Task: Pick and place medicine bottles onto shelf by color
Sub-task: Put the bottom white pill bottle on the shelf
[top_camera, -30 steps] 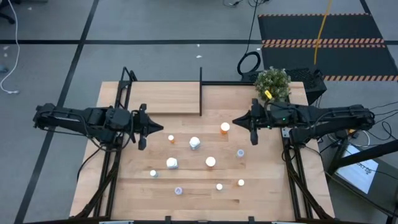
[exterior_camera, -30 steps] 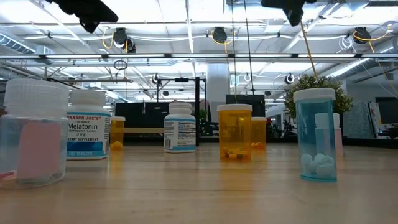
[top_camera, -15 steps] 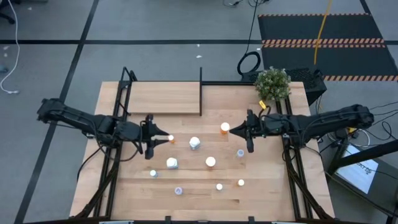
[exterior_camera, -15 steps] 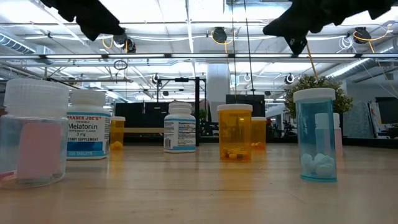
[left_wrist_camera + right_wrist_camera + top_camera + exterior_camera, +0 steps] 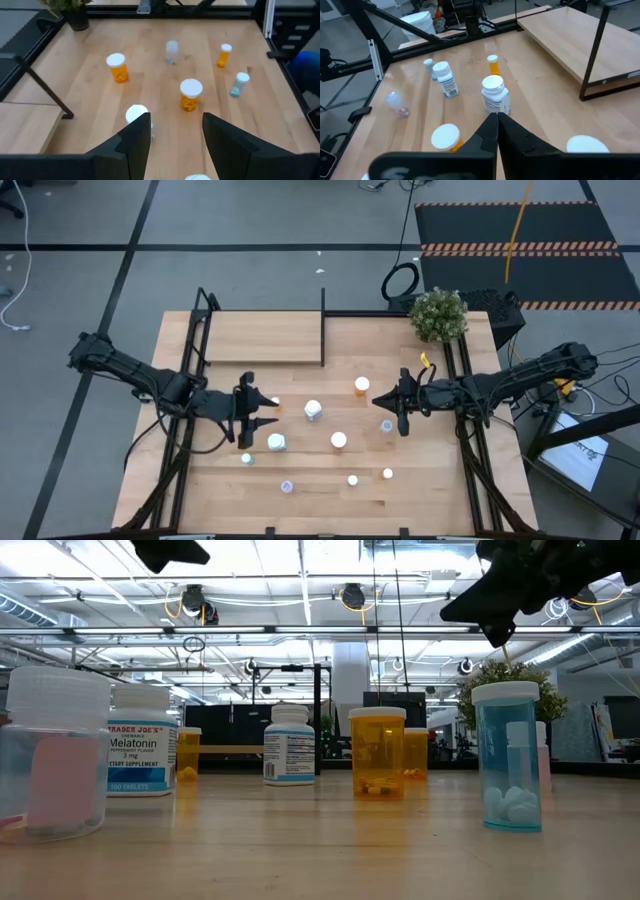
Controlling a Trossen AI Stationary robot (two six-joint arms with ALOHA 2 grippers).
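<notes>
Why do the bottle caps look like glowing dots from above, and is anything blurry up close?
High view: overhead light washes the bottle caps, like the white bottle, into bright spots. Low view: the nearest clear bottle looks soft while the Melatonin bottle label reads sharply, and ceiling lamps glare behind. Left wrist view: the far clear bottle is smeared.

Place: robotics lab | Evidence: grey taped floor (image 5: 250, 240); hazard-striped mat (image 5: 520, 248); exposed ceiling pipes (image 5: 300, 632); cables (image 5: 518, 220)
</notes>
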